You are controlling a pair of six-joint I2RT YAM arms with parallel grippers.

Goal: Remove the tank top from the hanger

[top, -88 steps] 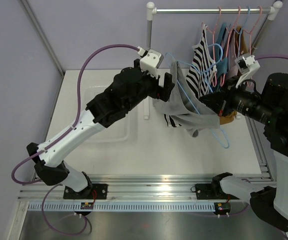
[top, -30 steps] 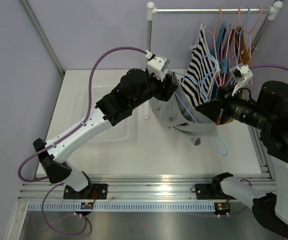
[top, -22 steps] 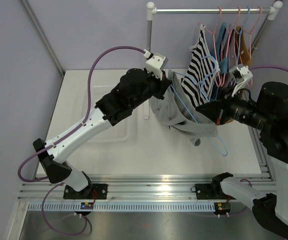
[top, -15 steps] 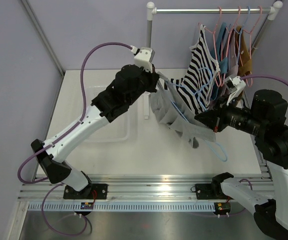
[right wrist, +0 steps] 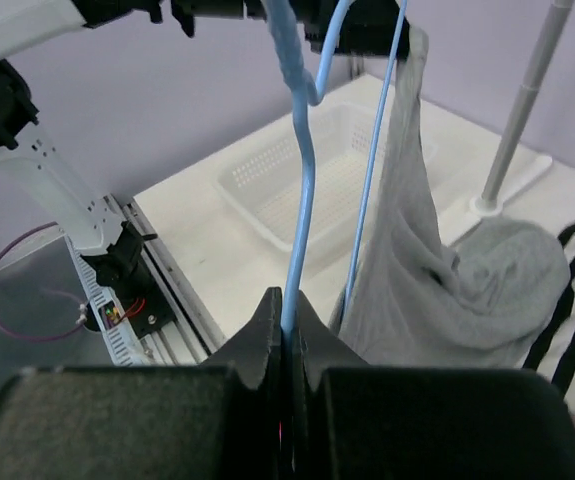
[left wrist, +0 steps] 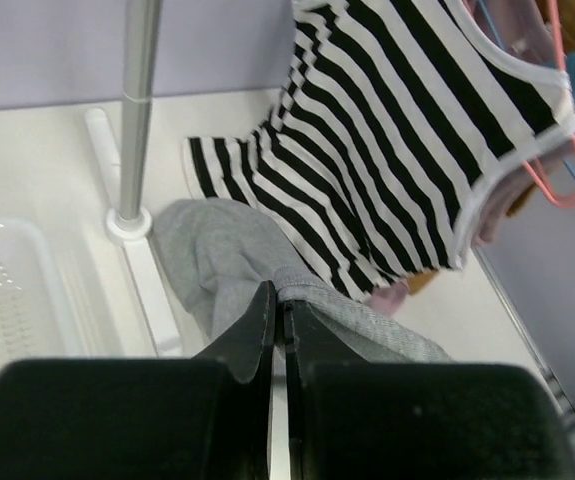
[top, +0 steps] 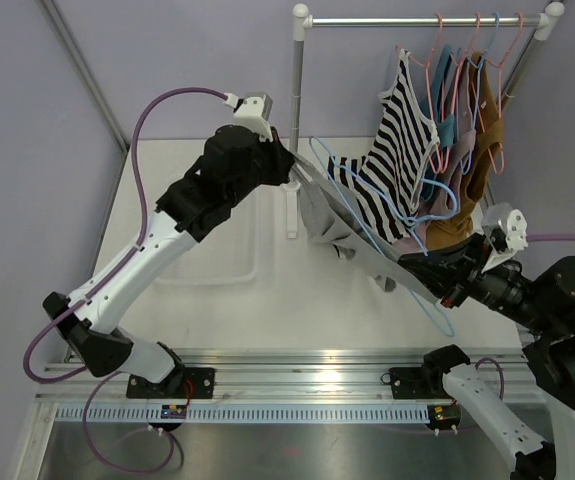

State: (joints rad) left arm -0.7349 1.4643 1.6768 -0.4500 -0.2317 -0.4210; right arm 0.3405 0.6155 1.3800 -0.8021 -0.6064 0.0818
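The grey tank top (top: pixel 325 212) hangs stretched in the air between both arms, still draped on the light blue hanger (top: pixel 359 212). My left gripper (top: pixel 289 172) is shut on a grey edge band of the tank top (left wrist: pixel 229 248), seen at its tips (left wrist: pixel 278 296) in the left wrist view. My right gripper (top: pixel 437 284) is high above the table on the right. It is shut on the blue hanger's wire (right wrist: pixel 300 170) at its tips (right wrist: pixel 285 305). The grey fabric (right wrist: pixel 437 270) hangs down the hanger's right side.
A clothes rack (top: pixel 417 20) at the back right carries several hangers with a black-and-white striped top (top: pixel 397 150) and other garments. Its upright pole (top: pixel 295 110) stands just behind the tank top. A white basket (top: pixel 235 250) lies on the table under the left arm.
My left gripper has shut on the tank top and pulled it a little to the left. The right arm has drawn the hanger down toward the near right, stretching the fabric.
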